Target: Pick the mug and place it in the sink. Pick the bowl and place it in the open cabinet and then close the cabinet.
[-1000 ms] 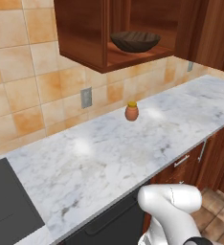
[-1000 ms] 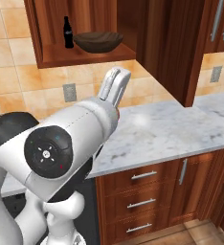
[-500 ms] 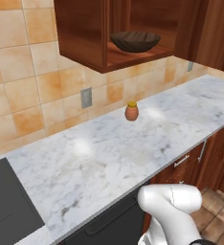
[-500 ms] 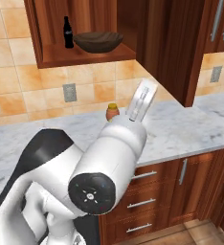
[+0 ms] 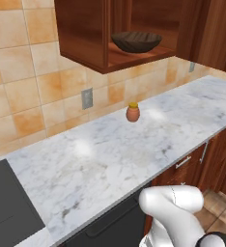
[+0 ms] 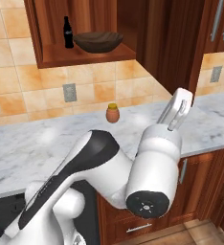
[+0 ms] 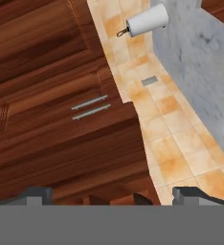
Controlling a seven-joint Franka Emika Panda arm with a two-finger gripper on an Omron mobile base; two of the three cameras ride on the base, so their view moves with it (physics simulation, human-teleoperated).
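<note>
The bowl (image 6: 98,41) sits on the open cabinet's (image 6: 80,56) shelf, right of a dark bottle (image 6: 67,32). Below, a jar (image 6: 112,113) stands near the counter's (image 6: 47,143) back edge. The gripper (image 7: 111,195) gapes wide, empty, touching nothing.

The bowl (image 5: 136,41) is a wide, round, dark brown vessel with a wood-grain surface. It sits upright on the bottom shelf of the cabinet (image 5: 84,34), near the top centre of the left base view. In the right base view the bowl (image 6: 98,41) lies in the upper middle of the frame, on the same shelf and towards its front edge.

The cabinet (image 6: 47,33) is a dark reddish-brown wooden wall unit in the upper part of both base views. Its front stands open, so the shelf and inner walls show. In the hand view, dark wooden cabinet panels fill the left and centre.
</note>
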